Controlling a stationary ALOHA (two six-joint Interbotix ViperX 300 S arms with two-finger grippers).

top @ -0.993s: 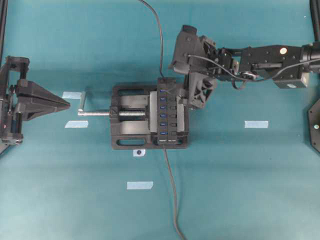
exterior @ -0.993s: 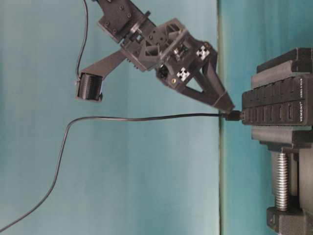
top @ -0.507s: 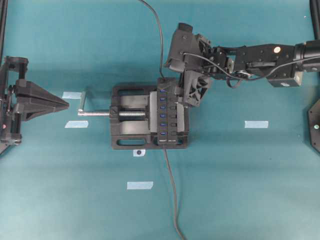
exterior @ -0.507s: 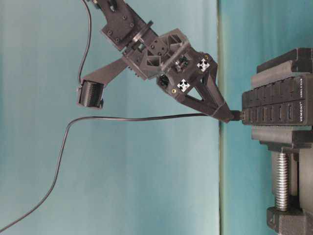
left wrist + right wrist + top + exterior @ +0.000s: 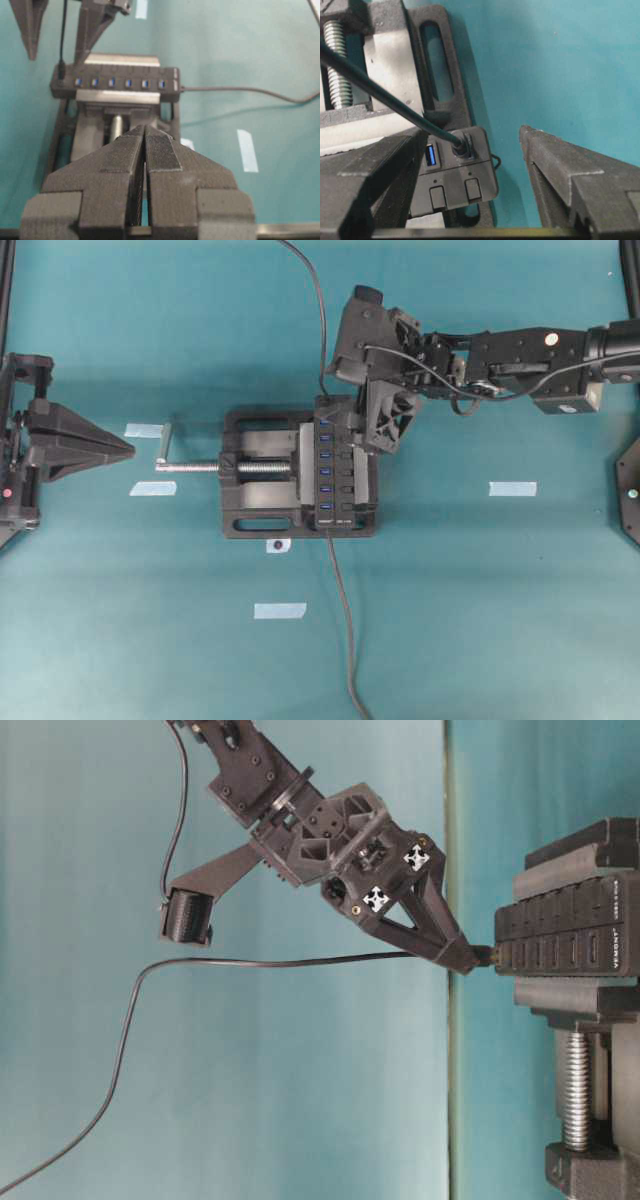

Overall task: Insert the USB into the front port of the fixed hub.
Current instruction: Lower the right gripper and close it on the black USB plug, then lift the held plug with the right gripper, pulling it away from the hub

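The fixed hub point(image 5: 328, 475) lies clamped in a black vise point(image 5: 255, 502), its row of blue ports facing up. The USB point(image 5: 461, 145) stands in the hub's point(image 5: 455, 180) end port, the dark cable point(image 5: 318, 300) running off toward the far edge. My right gripper point(image 5: 470, 136) is open and straddles that end of the hub, one finger on each side of the plug, touching neither. From the table-level view its fingertips point(image 5: 460, 958) sit level with the plug point(image 5: 483, 956). At the left, my left gripper point(image 5: 125, 448) is shut and empty, pointing at the vise handle.
The vise's silver screw and handle point(image 5: 185, 466) stick out to the left. The hub's own cable point(image 5: 342, 620) runs to the near edge. Pale tape strips point(image 5: 512, 488) point(image 5: 279, 611) mark the teal table.
The right gripper shifted a little left over the hub's far end and its tips stayed at plug level. The left arm stayed still.
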